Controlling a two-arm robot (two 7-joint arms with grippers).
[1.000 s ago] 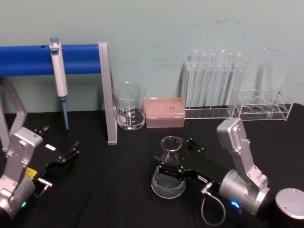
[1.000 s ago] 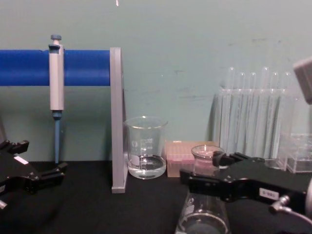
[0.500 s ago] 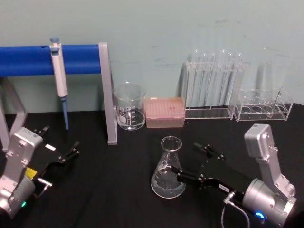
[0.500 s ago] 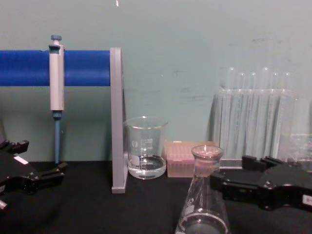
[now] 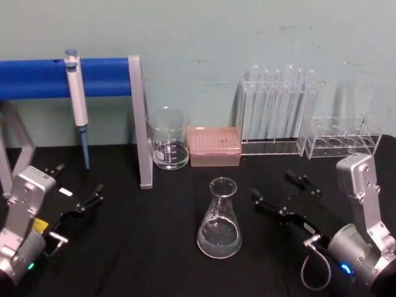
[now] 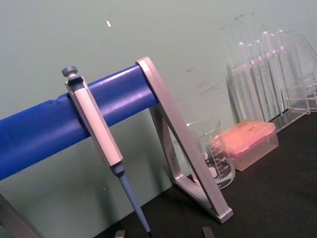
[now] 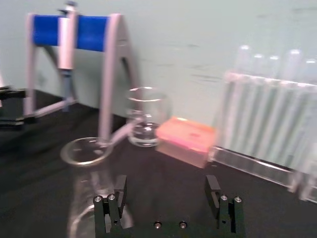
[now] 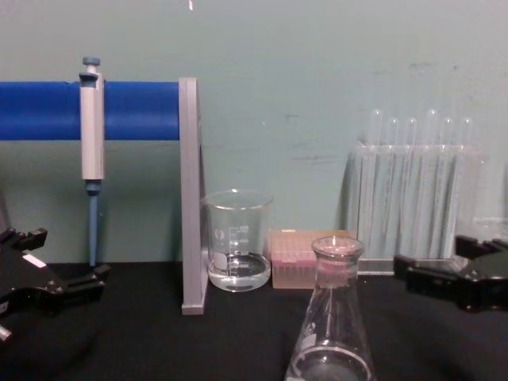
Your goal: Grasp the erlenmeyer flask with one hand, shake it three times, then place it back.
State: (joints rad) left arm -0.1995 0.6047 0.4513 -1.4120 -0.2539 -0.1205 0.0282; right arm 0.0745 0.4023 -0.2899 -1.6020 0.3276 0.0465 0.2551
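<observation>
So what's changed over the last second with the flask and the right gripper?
The right gripper has let go of the erlenmeyer flask's neck and drawn back to the robot's right, fingers open and now clear of the glass. The flask stands upright on the black table where it stood. The left gripper, beaker and pipette stayed put.

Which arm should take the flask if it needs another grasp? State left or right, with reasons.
Right. The right gripper is open and lies just beside the flask, fingers pointed at it. The left gripper sits far off by the pipette stand.
</observation>
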